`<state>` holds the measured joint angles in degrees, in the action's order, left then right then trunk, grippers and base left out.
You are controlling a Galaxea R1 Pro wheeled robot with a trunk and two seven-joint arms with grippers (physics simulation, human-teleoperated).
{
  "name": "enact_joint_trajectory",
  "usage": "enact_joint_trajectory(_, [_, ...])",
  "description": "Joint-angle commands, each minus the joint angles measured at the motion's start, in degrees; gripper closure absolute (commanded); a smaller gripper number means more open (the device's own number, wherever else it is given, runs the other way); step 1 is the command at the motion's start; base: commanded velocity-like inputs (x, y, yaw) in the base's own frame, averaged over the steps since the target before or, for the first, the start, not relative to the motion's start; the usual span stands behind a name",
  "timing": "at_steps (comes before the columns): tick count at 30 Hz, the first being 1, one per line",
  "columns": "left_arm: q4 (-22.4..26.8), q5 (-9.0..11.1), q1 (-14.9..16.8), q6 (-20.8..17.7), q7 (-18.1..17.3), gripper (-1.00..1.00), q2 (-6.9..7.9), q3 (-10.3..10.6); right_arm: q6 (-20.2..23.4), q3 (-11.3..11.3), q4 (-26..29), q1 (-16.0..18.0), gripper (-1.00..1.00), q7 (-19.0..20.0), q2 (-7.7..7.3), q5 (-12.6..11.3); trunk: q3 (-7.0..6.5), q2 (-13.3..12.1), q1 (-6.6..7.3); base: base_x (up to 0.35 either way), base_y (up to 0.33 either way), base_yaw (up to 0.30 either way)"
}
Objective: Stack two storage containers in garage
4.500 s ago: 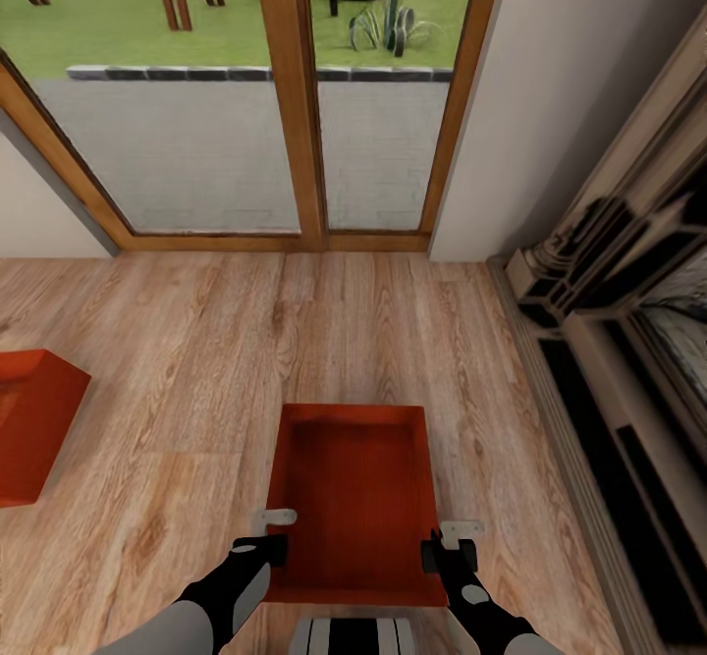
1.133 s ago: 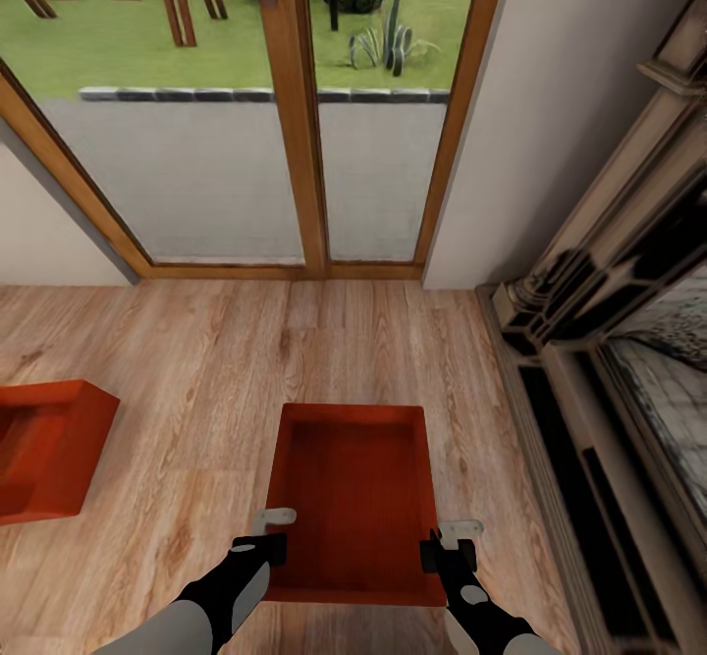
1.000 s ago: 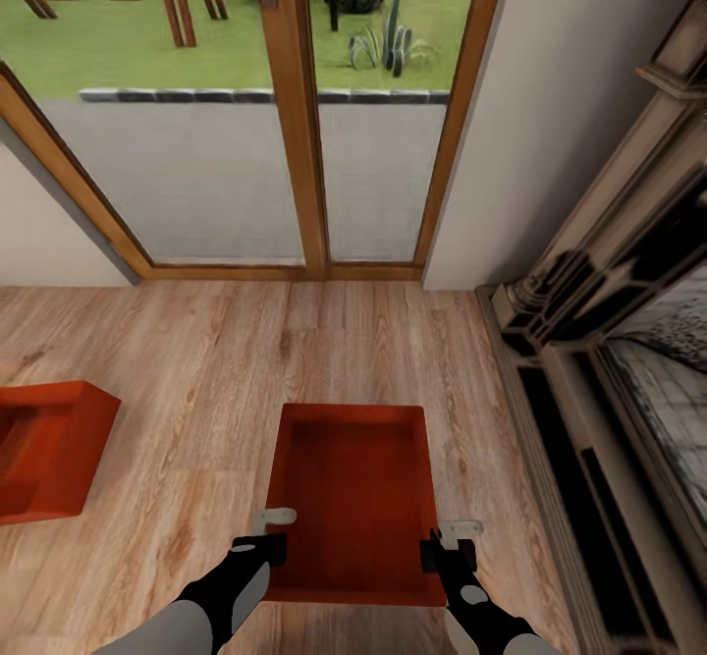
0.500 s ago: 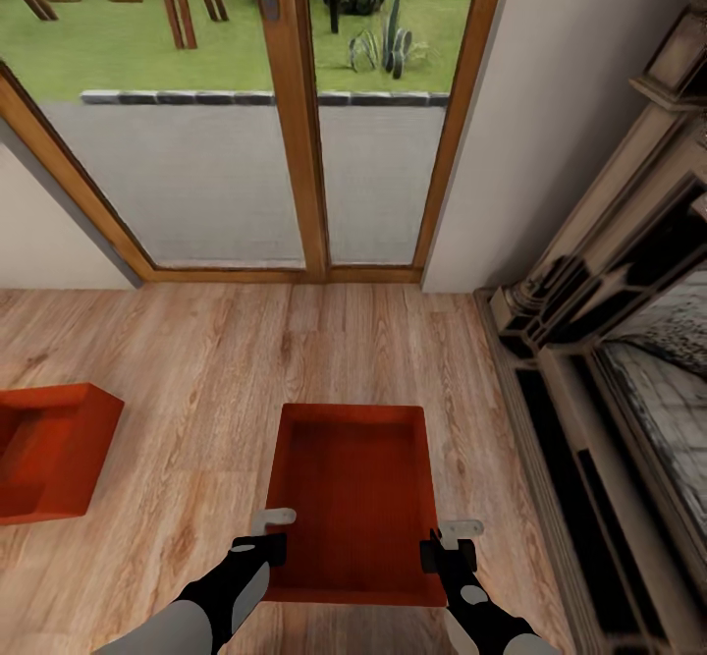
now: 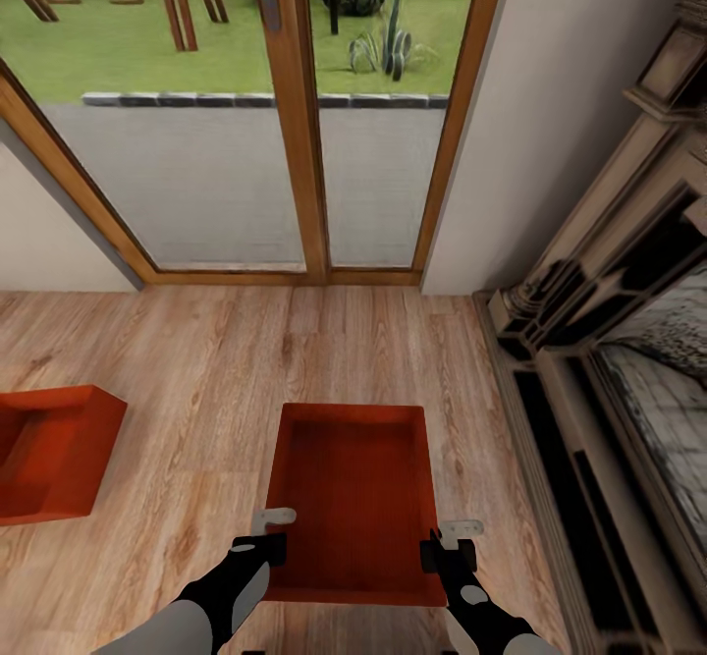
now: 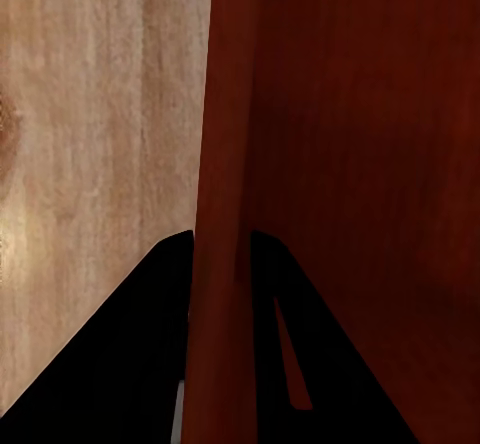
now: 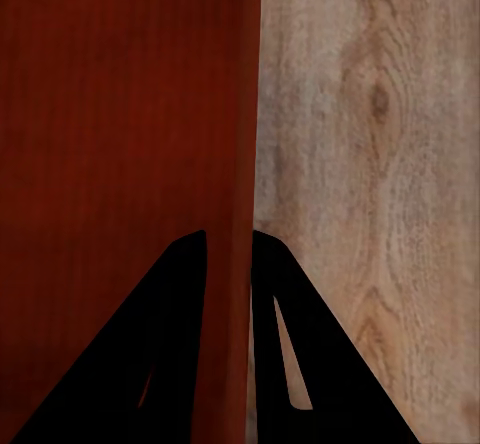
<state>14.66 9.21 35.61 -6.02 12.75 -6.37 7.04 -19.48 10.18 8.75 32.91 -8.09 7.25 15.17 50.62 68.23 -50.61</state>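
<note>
Left gripper (image 5: 272, 534) and right gripper (image 5: 449, 542) each clamp a side wall of one red-orange open-topped storage container (image 5: 354, 498), balancing it level above the light wood plank floor (image 5: 216, 370); its twin (image 5: 49, 449) sits left

Two storage containers (image 5: 355, 498) (image 5: 49, 451), two grippers (image 5: 267, 534) (image 5: 450, 544), one fireplace (image 5: 619, 341).

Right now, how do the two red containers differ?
The middle container is gripped on both side walls, by the left gripper and the right gripper; the left container sits untouched on the wood floor, cut off by the picture's edge. Both are red-orange, open-topped and empty.
</note>
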Motion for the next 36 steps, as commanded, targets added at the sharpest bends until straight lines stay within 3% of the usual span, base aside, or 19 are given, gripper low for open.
enact_joint_trajectory(1, [0.1, -0.1, 0.0, -0.4, 0.8, 1.0, 0.04, -0.1, -0.2, 1.6, 0.0, 0.0, 1.0, -0.1, 0.04, 0.6, -0.16, -0.4, 0.23, 0.0, 0.0, 0.0])
enact_joint_trajectory(36, [0.0, -0.2, 0.0, -0.4, 0.8, 1.0, 0.04, -0.1, -0.2, 1.6, 0.2, 0.0, 1.0, -0.2, 0.12, 0.6, -6.44, -14.4, 7.91, 0.0, 0.0, 0.0])
